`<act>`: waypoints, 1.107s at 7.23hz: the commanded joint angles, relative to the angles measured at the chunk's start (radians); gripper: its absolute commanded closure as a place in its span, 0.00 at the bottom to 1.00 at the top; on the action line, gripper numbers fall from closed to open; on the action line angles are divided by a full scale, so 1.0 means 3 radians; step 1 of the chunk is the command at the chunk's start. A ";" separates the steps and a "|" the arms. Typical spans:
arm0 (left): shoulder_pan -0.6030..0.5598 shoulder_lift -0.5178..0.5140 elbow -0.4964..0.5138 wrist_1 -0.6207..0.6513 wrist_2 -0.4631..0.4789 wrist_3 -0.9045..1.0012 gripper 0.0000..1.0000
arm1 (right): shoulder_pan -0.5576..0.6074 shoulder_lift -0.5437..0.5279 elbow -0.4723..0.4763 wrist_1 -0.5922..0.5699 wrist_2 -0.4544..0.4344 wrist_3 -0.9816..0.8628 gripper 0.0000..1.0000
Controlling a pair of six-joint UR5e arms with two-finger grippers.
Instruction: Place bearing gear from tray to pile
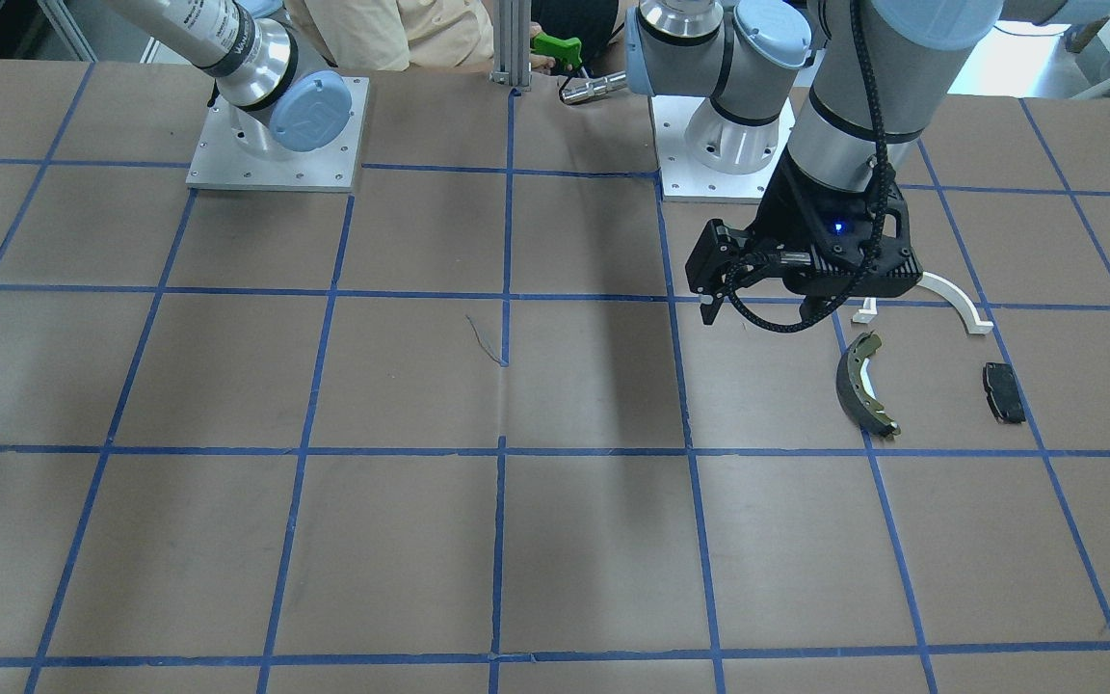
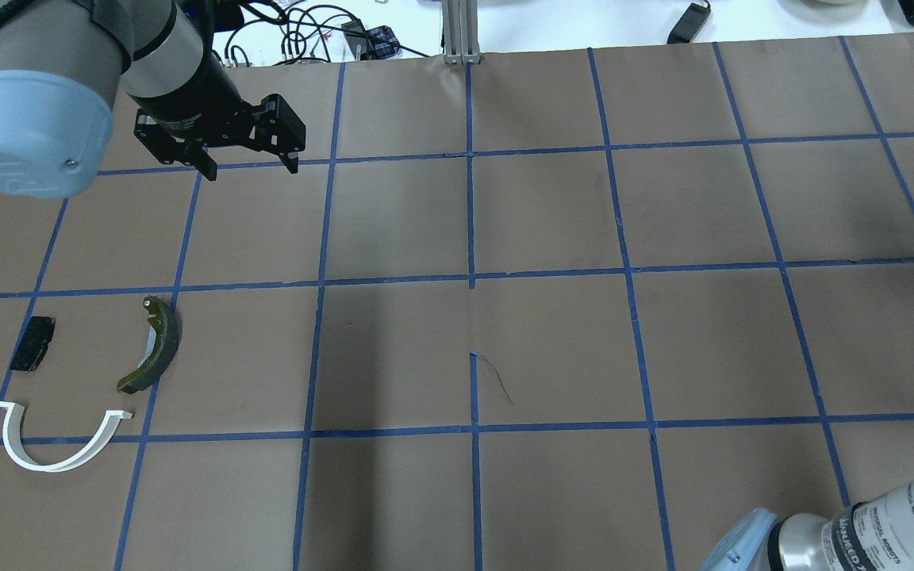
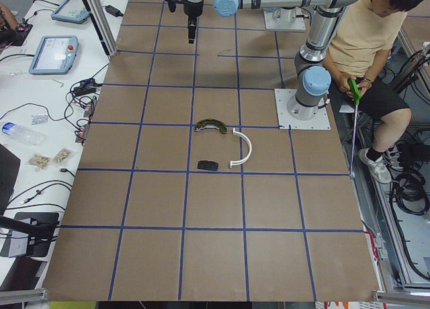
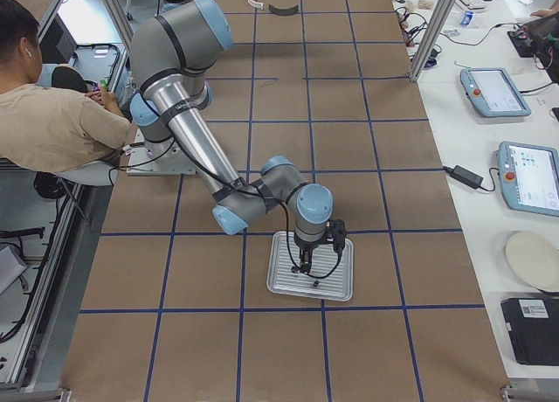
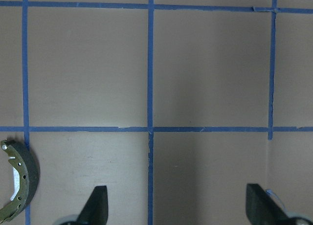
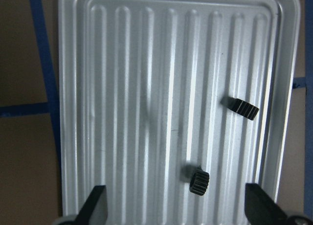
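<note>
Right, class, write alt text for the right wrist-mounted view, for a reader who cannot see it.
A ribbed silver tray fills the view, with a small black gear and a wider black toothed part lying apart on its right half. The right claw hangs open above it, holding nothing.

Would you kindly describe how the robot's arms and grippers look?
The left arm and right arm are silver-grey with light-blue joint caps. The left gripper is black, with a blue light and ribbed black cable; the right gripper is black too.

Two gears (image 6: pixel 199 181) in tray (image 6: pixel 122 88)
</note>
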 commanded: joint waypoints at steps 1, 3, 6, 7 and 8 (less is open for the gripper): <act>-0.0001 -0.0002 -0.0002 -0.0004 0.0001 0.0001 0.00 | -0.0015 0.0139 0.0000 -0.0079 -0.0127 -0.0064 0.09; 0.0005 -0.0002 0.0064 -0.0166 0.0012 -0.0035 0.00 | -0.0015 0.0185 0.0005 -0.0074 -0.0401 -0.0095 0.18; -0.0006 0.0009 0.0116 -0.0479 0.0357 -0.0040 0.00 | -0.0015 0.0211 0.0005 -0.0069 -0.0419 -0.0090 0.43; -0.0001 0.0014 0.0106 -0.0470 0.0314 -0.0030 0.00 | -0.0010 0.0211 0.0000 -0.0074 -0.0394 -0.0095 0.51; -0.0001 0.0009 0.0106 -0.0434 0.0308 -0.0025 0.00 | -0.0015 0.0211 -0.0020 -0.0079 -0.0388 -0.0075 0.52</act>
